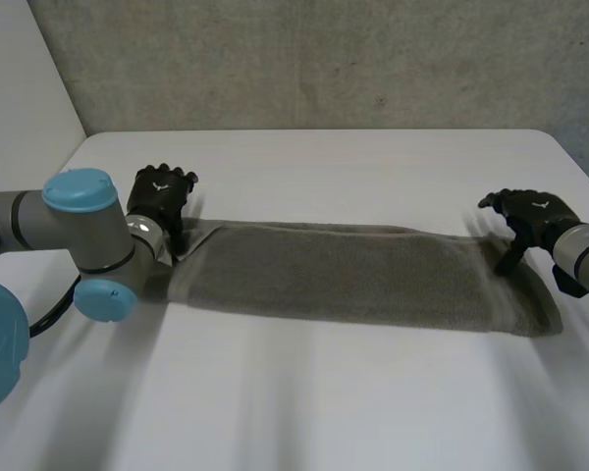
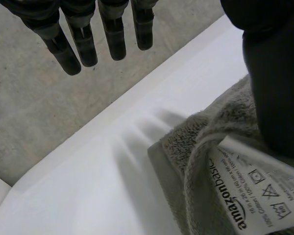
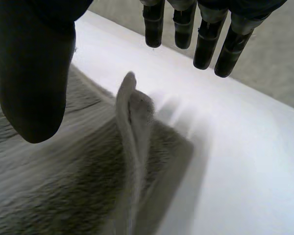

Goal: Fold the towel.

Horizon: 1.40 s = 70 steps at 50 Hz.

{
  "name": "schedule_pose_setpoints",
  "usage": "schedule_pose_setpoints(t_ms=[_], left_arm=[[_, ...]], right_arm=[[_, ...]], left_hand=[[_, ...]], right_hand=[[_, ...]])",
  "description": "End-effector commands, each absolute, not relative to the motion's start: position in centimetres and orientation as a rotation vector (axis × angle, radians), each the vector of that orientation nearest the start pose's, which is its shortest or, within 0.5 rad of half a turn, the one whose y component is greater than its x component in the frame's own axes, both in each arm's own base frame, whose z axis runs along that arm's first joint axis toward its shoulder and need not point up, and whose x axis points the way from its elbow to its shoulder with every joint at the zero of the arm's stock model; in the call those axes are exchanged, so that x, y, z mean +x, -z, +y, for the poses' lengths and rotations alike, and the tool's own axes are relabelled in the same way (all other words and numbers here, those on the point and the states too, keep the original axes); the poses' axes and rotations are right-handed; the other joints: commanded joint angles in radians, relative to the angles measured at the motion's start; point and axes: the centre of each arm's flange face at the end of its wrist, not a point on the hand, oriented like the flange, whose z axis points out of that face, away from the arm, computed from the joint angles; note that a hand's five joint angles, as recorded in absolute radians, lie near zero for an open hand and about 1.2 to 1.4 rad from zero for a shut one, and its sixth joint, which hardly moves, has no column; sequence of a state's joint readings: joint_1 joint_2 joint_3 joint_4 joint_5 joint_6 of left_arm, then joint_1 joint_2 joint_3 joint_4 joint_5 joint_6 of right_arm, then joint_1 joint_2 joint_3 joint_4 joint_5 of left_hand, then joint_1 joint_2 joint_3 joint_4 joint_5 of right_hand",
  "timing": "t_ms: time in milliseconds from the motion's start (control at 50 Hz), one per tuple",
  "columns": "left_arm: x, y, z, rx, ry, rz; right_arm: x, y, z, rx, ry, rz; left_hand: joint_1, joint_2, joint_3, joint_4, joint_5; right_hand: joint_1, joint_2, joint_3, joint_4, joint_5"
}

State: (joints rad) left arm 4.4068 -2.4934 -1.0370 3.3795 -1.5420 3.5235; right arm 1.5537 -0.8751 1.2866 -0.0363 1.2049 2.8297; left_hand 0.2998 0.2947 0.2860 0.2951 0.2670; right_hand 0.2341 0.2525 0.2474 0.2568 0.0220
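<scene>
A grey towel (image 1: 344, 280) lies folded into a long strip across the white table (image 1: 314, 402). My left hand (image 1: 162, 196) hovers over the strip's left far corner, open. In the left wrist view its fingers (image 2: 112, 34) hang straight and apart from the thumb (image 2: 279, 88), which stands over the towel's corner (image 2: 201, 142) and its white care label (image 2: 255, 191). My right hand (image 1: 530, 216) is over the strip's right far corner, also open. In the right wrist view a flap of towel (image 3: 132, 107) stands up between the straight fingers (image 3: 206, 44) and the thumb (image 3: 34, 83).
A grey concrete wall (image 1: 324, 59) rises behind the table's far edge. Bare tabletop lies in front of the towel and behind it. My left arm's wrist (image 1: 79, 235) sits low beside the towel's left end.
</scene>
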Motion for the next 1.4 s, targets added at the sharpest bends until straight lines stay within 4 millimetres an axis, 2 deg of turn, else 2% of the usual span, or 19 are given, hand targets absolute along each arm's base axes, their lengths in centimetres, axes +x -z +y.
schedule_pose_setpoints(t_ms=[20, 40, 80, 100, 140, 260, 360, 420, 540, 680, 760, 860, 980, 1040, 1100, 1320, 1360, 1380, 1400], left_arm=[[-27.0, -14.5, -40.1, 0.805, 2.045, 2.196], [-27.0, -14.5, -40.1, 0.805, 2.045, 2.196], [-26.6, -15.7, -39.9, 0.764, 2.056, 2.182], [-26.6, -15.7, -39.9, 0.764, 2.056, 2.182], [-26.1, -16.5, -39.6, 0.743, 2.056, 2.178], [-25.6, -17.4, -38.6, 0.745, 2.058, 2.176], [-24.8, -18.6, -38.1, 0.721, 2.071, 2.160], [-24.4, -18.6, -38.1, 0.711, 2.061, 2.164], [-23.7, -17.7, -36.8, 0.724, 2.001, 2.215], [-23.5, -17.0, -33.3, 0.782, 1.955, 2.309], [-23.6, -16.4, -31.2, 0.799, 1.958, 2.382], [-23.5, -16.3, -30.0, 0.781, 1.994, 2.389], [-23.5, -16.3, -29.7, 0.779, 2.033, 2.362], [-23.7, -16.2, -29.6, 0.785, 2.045, 2.355], [-23.7, -16.1, -29.6, 0.786, 2.041, 2.358], [-23.7, -16.0, -29.6, 0.786, 2.040, 2.362], [-23.8, -16.0, -29.6, 0.786, 2.042, 2.360], [-23.8, -16.0, -29.6, 0.786, 2.042, 2.360], [-23.8, -16.0, -29.6, 0.785, 2.048, 2.355]], right_arm=[[15.1, -17.3, -41.0, -0.654, 1.902, 2.346], [15.1, -17.3, -41.0, -0.654, 1.902, 2.346], [14.1, -19.4, -41.3, -0.617, 1.998, 2.337], [14.1, -19.4, -41.3, -0.617, 1.999, 2.338], [12.2, -20.1, -41.8, -0.563, 2.094, 2.378], [11.6, -19.4, -41.1, -0.596, 2.093, 2.435], [12.1, -20.4, -38.3, -0.666, 2.095, 2.448], [12.5, -21.3, -36.7, -0.676, 2.105, 2.427], [13.0, -22.4, -34.6, -0.699, 2.105, 2.388], [13.8, -21.4, -31.2, -0.752, 1.909, 2.411], [14.0, -19.9, -29.5, -0.763, 1.728, 2.462], [14.2, -18.4, -28.5, -0.800, 1.676, 2.444], [13.9, -17.1, -28.7, -0.841, 1.730, 2.410], [13.7, -15.0, -29.2, -0.829, 1.703, 2.430], [13.6, -14.0, -29.3, -0.824, 1.670, 2.449], [13.0, -13.0, -30.4, -0.846, 1.736, 2.473], [12.9, -12.4, -30.5, -0.873, 1.734, 2.489], [12.9, -12.4, -30.5, -0.873, 1.734, 2.489], [12.8, -12.3, -30.7, -0.883, 1.739, 2.499]], left_hand=[[-0.077, -0.072, -0.064, -0.073, -0.219], [-0.077, -0.072, -0.064, -0.073, -0.219], [-0.069, -0.064, -0.055, -0.064, -0.210], [-0.069, -0.064, -0.055, -0.064, -0.210], [-0.063, -0.058, -0.049, -0.058, -0.205], [-0.063, -0.058, -0.049, -0.058, -0.205], [-0.066, -0.061, -0.052, -0.061, -0.207], [-0.066, -0.061, -0.052, -0.061, -0.207], [-0.063, -0.058, -0.049, -0.058, -0.205], [-0.063, -0.058, -0.049, -0.058, -0.205], [-0.063, -0.058, -0.049, -0.058, -0.205], [-0.063, -0.058, -0.049, -0.058, -0.205], [-0.063, -0.058, -0.049, -0.058, -0.205], [-0.063, -0.058, -0.049, -0.058, -0.205], [-0.063, -0.058, -0.049, -0.058, -0.205], [-0.063, -0.058, -0.049, -0.058, -0.205], [-0.063, -0.058, -0.049, -0.058, -0.205], [-0.063, -0.058, -0.049, -0.058, -0.205], [-0.063, -0.058, -0.049, -0.058, -0.205]], right_hand=[[-0.060, -0.078, -0.073, -0.082, -0.022], [-0.060, -0.078, -0.073, -0.082, -0.022], [-0.060, -0.078, -0.073, -0.082, -0.022], [-0.060, -0.078, -0.073, -0.082, -0.022], [-0.060, -0.078, -0.073, -0.082, -0.022], [-0.060, -0.078, -0.073, -0.082, -0.022], [-0.060, -0.078, -0.073, -0.082, -0.022], [-0.060, -0.078, -0.073, -0.082, -0.022], [-0.060, -0.078, -0.073, -0.082, -0.022], [0.217, 0.199, 0.204, 0.195, 0.255], [0.212, 0.194, 0.199, 0.189, 0.250], [0.197, 0.179, 0.184, 0.175, 0.235], [0.221, 0.202, 0.208, 0.198, 0.258], [0.224, 0.205, 0.210, 0.201, 0.261], [0.224, 0.205, 0.210, 0.201, 0.261], [0.274, 0.255, 0.260, 0.251, 0.311], [0.457, 0.439, 0.444, 0.435, 0.495], [0.459, 0.440, 0.445, 0.436, 0.496], [0.656, 0.638, 0.643, 0.634, 0.694]])
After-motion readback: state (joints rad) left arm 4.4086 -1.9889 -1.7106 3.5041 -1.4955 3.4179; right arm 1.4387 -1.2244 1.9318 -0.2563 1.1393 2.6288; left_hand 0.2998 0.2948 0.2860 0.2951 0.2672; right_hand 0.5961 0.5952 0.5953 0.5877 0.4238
